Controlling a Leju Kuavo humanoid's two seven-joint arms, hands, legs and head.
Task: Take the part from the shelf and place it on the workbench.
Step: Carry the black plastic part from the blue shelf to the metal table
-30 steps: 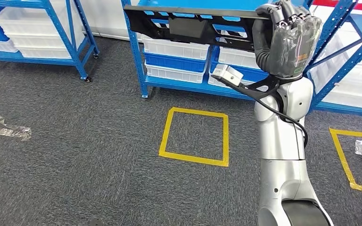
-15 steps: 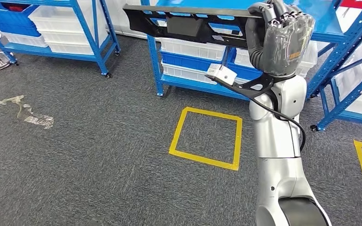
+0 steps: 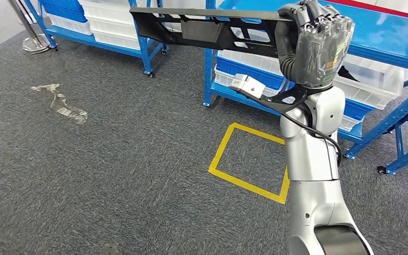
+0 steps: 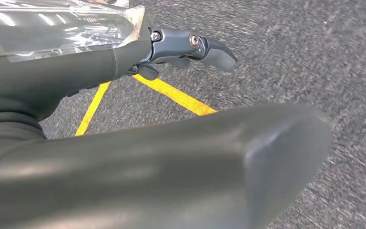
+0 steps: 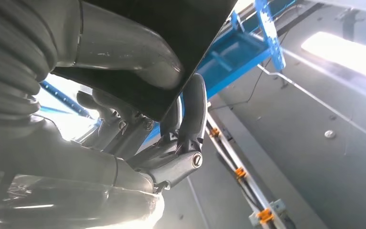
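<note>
**Right hand carries one black part, level, near the shelf**

You have three blue shelf racks in the head view; take the middle shelf (image 3: 382, 32) as your landmark. White bins (image 3: 369, 79) sit on its tiers, too overlapped to count. On the grey carpet in front of that shelf lies one yellow tape square (image 3: 249, 162).

Your one part (image 3: 207, 29) is a long, flat black panel with cut-out openings and a solid rectangular block near its middle. It hangs level in front of the shelf, off every tier.

Your right hand (image 3: 316, 45) grips the part's end, fingers (image 5: 190, 119) wrapped around its edge. Your left hand (image 4: 124, 157) holds nothing, fingers (image 4: 205, 47) extended above the carpet.
</note>
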